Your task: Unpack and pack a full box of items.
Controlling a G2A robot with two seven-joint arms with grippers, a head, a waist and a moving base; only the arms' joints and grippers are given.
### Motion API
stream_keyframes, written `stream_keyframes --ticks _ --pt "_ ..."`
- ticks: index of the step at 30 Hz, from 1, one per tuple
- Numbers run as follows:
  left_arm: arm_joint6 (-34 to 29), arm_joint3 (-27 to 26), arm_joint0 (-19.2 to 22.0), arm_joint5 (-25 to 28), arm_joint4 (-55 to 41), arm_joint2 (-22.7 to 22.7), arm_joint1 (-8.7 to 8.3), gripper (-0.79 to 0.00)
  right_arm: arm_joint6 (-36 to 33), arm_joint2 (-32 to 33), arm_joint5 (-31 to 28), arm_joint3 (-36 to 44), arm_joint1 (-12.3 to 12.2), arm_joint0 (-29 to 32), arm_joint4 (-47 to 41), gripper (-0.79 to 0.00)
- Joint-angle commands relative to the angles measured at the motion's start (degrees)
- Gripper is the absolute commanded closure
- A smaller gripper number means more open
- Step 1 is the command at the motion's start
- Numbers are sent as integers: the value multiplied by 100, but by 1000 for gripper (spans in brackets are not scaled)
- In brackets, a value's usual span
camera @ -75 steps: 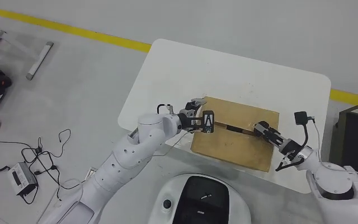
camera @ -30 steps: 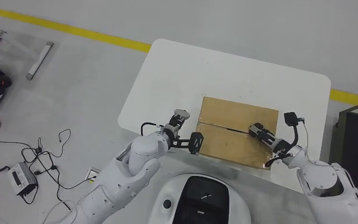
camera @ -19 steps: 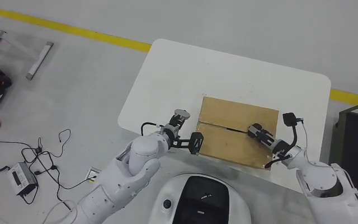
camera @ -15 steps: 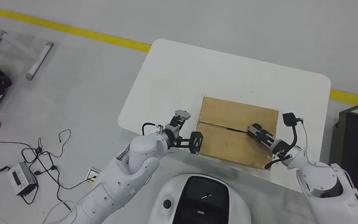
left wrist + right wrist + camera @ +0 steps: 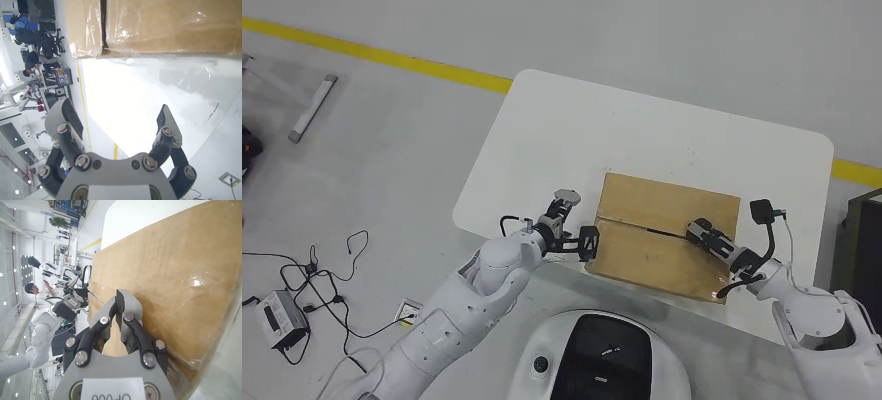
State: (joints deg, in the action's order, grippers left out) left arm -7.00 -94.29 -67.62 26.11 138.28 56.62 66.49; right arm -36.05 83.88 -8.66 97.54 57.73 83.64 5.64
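Note:
A closed brown cardboard box (image 5: pixel 652 205) lies on the white table (image 5: pixel 572 130), its two top flaps meeting in a thin dark seam. My left gripper (image 5: pixel 582 240) hangs open just off the box's left side, level with the seam, holding nothing. In the left wrist view the taped box (image 5: pixel 160 24) stands beyond the open gripper (image 5: pixel 117 117), with bare table between them. My right gripper (image 5: pixel 703 232) rests shut on the box top at the right end of the seam. Its closed fingertips (image 5: pixel 118 300) lie against the cardboard (image 5: pixel 170 275), with nothing gripped.
The box sits near the table's front edge, with bare tabletop behind it and to its left. A dark cabinet (image 5: pixel 864 240) stands beside the table's right edge. A yellow floor line (image 5: pixel 382 55) runs past the table's far side.
The left gripper has come off the box top, moved out past the box's left side, then shifted slightly back beside the seam. The flaps lie flatter. The right gripper has barely moved.

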Motion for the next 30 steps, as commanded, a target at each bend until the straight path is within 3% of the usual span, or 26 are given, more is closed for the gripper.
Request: stream_keyframes --ticks 1,12,13,14,16,17,30 --pt "73 108 91 -44 -75 -72 32 -785 -1 -4 3 -8 1 4 2 0" --pt "222 707 519 -481 -262 -386 213 -785 -17 -10 7 -19 7 12 21 0" --pt "228 716 538 -488 -252 -415 225 -680 -21 -7 10 -22 7 11 33 0" --pt "220 718 553 -495 -243 -436 235 -416 -22 -7 9 -25 7 10 36 0" --pt "264 687 559 -564 -254 -456 251 -169 -42 -16 6 -25 7 -4 72 0" --pt "299 668 544 -616 -264 -454 255 0 -56 -21 2 -21 6 -18 97 0" --pt "233 321 248 -670 -64 -171 205 0 -97 -140 32 -55 24 -157 176 0"
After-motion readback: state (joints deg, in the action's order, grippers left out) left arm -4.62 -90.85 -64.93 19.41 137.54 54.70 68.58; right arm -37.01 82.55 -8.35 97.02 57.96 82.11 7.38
